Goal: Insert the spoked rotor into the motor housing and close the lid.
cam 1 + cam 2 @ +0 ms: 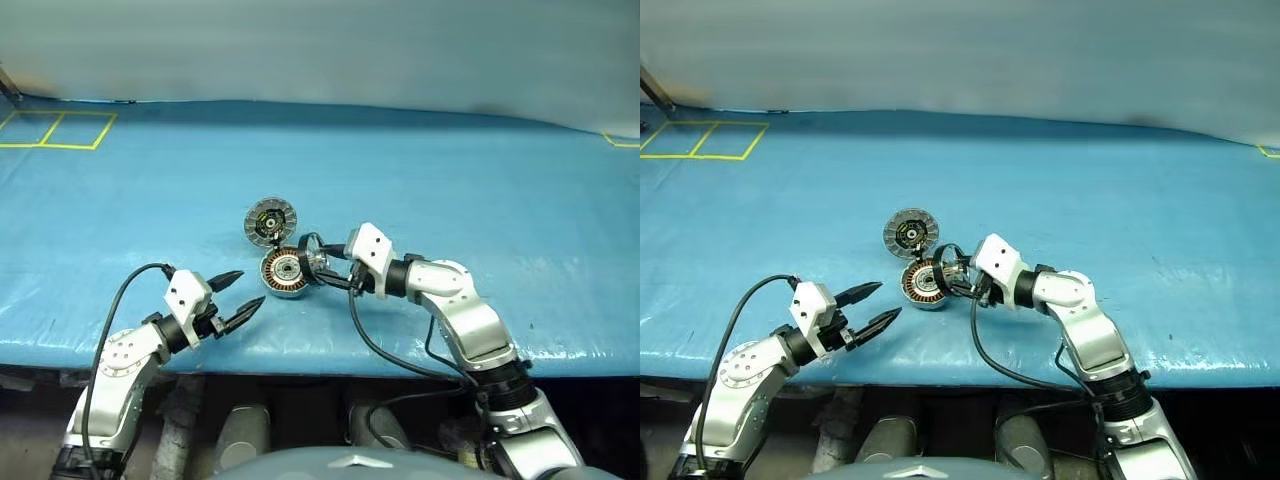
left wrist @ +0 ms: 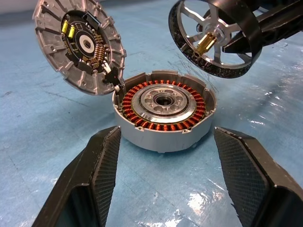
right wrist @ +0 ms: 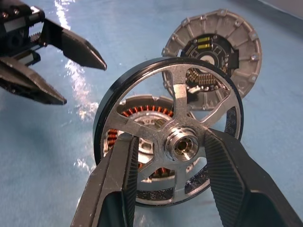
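Observation:
The motor housing (image 2: 163, 111), a silver cup with copper windings, sits on the blue table. Its lid (image 2: 78, 42) stands swung open at the far rim, dark centre showing. My right gripper (image 1: 322, 264) is shut on the spoked rotor (image 3: 183, 145), its fingers (image 3: 118, 184) pinching either side of the silver hub. The rotor hangs on edge just above the right side of the housing. My left gripper (image 1: 252, 287) is open a little in front and to the left of the housing, fingers (image 2: 102, 161) spread narrower than the cup and not touching it.
The blue covering (image 1: 450, 190) spans the table, and its front edge (image 1: 330, 362) runs just below both grippers. Yellow tape squares (image 1: 60, 130) lie at the back left, and another yellow mark (image 1: 622, 141) at the back right.

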Controlling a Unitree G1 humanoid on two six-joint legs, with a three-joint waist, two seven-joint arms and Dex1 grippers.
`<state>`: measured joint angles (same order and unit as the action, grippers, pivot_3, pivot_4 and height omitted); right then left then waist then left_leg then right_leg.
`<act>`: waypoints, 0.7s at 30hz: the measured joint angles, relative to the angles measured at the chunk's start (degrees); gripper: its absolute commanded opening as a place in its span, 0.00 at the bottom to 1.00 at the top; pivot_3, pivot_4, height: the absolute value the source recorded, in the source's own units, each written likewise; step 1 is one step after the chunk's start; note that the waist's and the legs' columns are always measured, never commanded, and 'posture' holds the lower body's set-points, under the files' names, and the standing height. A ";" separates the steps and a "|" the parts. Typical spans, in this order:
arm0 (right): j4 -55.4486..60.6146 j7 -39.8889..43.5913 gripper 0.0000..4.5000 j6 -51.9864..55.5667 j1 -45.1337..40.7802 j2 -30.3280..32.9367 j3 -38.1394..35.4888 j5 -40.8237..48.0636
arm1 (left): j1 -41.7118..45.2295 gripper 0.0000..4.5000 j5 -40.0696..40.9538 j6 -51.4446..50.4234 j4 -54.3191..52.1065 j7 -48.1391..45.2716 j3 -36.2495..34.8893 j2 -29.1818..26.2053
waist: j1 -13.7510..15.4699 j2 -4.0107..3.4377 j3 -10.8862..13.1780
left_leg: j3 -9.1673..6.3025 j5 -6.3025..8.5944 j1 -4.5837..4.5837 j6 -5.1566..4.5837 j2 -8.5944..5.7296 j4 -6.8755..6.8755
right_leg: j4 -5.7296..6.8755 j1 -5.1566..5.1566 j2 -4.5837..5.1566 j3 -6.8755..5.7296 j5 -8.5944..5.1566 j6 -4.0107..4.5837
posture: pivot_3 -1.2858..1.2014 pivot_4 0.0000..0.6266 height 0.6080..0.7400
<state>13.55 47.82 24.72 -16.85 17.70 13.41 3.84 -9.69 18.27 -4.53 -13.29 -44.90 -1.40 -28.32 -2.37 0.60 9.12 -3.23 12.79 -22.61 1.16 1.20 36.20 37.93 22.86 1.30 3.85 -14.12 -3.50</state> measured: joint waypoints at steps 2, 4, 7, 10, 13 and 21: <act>-0.77 -1.21 0.39 -0.11 -0.67 -1.23 1.16 0.01 | 0.04 0.75 0.00 -0.04 -0.32 0.16 0.01 0.01 | 0.05 0.00 0.00 | 0.00 0.00 0.00 0.00 0.00 0.00 | 0.01 0.00 0.00 0.00 0.00 0.00 | 0.52 0.24 1.00; -2.41 -2.09 0.39 -0.48 -1.69 -2.17 2.31 -0.14 | 0.06 0.75 -0.07 -0.08 -0.32 0.31 0.05 0.01 | 0.12 0.00 0.00 | 0.00 0.00 -0.03 0.00 -0.01 -0.01 | -0.01 0.02 0.01 0.00 0.03 0.02 | 0.52 0.24 1.00; -4.13 -2.33 0.39 -0.83 -3.11 -2.14 4.04 -0.40 | 0.07 0.75 -0.09 -0.12 -0.33 0.55 0.13 0.01 | 0.16 0.00 0.00 | -0.01 0.00 -0.05 0.00 -0.02 -0.03 | -0.02 0.02 0.03 0.00 0.11 0.01 | 0.52 0.24 1.00; -5.22 -1.54 0.39 -1.33 -4.67 -1.37 5.70 -0.64 | 0.21 0.75 -0.10 -0.16 -0.33 0.82 0.46 0.04 | 0.18 0.00 0.00 | -0.02 0.00 -0.06 0.00 -0.03 -0.07 | -0.02 0.04 0.03 -0.01 0.13 0.03 | 0.52 0.24 1.00; -6.82 -1.12 0.39 -2.47 -6.03 0.24 6.80 -1.51 | 0.38 0.75 -0.11 -0.16 -0.34 1.08 1.00 0.15 | 0.18 0.00 0.00 | -0.02 0.00 -0.06 0.00 -0.03 -0.07 | -0.02 0.05 0.03 -0.02 0.12 0.03 | 0.52 0.24 1.00; -7.70 0.59 0.39 -4.24 -7.68 2.59 8.19 -2.65 | 1.10 0.75 -0.12 -0.14 -0.33 1.11 2.16 0.81 | 0.12 0.00 0.00 | -0.02 0.00 -0.06 0.00 -0.02 -0.08 | -0.02 0.06 0.01 -0.02 0.12 0.03 | 0.52 0.24 1.00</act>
<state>5.85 48.42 20.48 -24.53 20.30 21.60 1.18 -8.59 18.15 -4.68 -13.63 -43.79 0.77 -27.51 -2.24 0.60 9.12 -3.25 12.79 -22.67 1.16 1.18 36.12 37.92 22.91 1.32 3.83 -14.00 -3.47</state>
